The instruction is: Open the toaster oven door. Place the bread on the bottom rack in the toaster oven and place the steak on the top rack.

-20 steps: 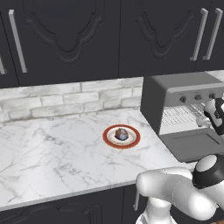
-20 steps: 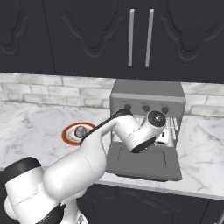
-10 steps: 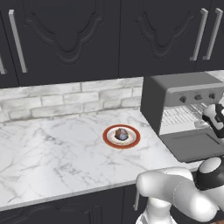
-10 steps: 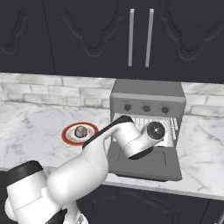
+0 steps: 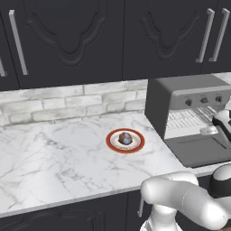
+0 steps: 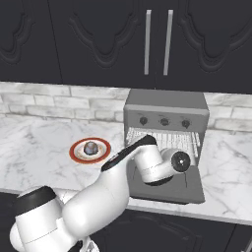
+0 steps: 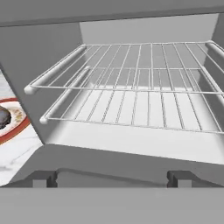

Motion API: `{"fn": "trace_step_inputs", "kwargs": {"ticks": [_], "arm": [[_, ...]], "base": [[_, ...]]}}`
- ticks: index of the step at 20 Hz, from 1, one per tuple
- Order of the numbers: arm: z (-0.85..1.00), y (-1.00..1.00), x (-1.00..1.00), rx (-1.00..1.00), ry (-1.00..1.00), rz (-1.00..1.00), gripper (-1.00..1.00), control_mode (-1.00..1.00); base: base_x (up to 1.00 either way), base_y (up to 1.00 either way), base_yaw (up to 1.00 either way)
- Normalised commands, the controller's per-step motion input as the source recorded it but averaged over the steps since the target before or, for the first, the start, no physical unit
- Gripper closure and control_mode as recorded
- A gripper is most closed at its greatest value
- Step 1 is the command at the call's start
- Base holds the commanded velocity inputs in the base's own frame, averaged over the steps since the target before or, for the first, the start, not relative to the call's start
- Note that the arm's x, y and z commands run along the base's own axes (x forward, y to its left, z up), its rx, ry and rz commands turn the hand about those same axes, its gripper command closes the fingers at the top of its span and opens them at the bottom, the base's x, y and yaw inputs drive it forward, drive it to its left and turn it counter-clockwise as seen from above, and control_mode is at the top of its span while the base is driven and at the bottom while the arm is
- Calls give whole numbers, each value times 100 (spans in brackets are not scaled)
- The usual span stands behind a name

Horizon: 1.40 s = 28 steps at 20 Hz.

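The toaster oven [image 5: 180, 97] [image 6: 165, 110] stands on the counter with its door [image 5: 203, 151] [image 6: 172, 189] [image 7: 131, 153] folded down flat. Inside it, the top rack [image 7: 144, 65] and bottom rack [image 7: 131, 107] are both bare. My gripper [image 7: 113, 179] [image 5: 211, 131] hovers over the lowered door, facing the cavity, open with nothing between its fingertips [image 7: 43, 178]. The bread [image 5: 125, 137] [image 6: 90, 146] [image 7: 2, 117] is a small brownish lump on a red-rimmed plate [image 5: 113, 143] [image 6: 76, 152] left of the oven. The steak is hidden from me.
A marble counter [image 5: 54, 158] runs left of the oven, backed by a pale brick wall [image 5: 67, 106]. Dark upper cabinets [image 5: 90, 40] with long bar handles hang above. My arm [image 6: 123, 172] reaches across the oven's front left corner.
The hand has come down and drawn back a little from the oven's front, now lower over the open door. Door, plate and bread have not moved.
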Motion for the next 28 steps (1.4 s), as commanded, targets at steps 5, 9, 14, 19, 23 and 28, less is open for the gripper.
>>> {"fn": "trace_step_inputs", "kwargs": {"ticks": [5, 9, 14, 19, 23, 28], "arm": [[0, -2, 17, 0, -14, 6, -100, -100], [0, 3, 18, 0, -10, 0, -100, -100], [1, 6, 14, 0, -6, -3, -100, -100], [0, 0, 12, 0, -8, -3, -100, -100], [-1, 1, 7, 0, -6, -6, -100, -100], [0, 4, 14, 2, 0, 0, -100, -100]], "base": [[0, 0, 0], [0, 0, 0], [0, 0, 0], [0, 0, 0], [0, 0, 0], [0, 0, 0]]}}
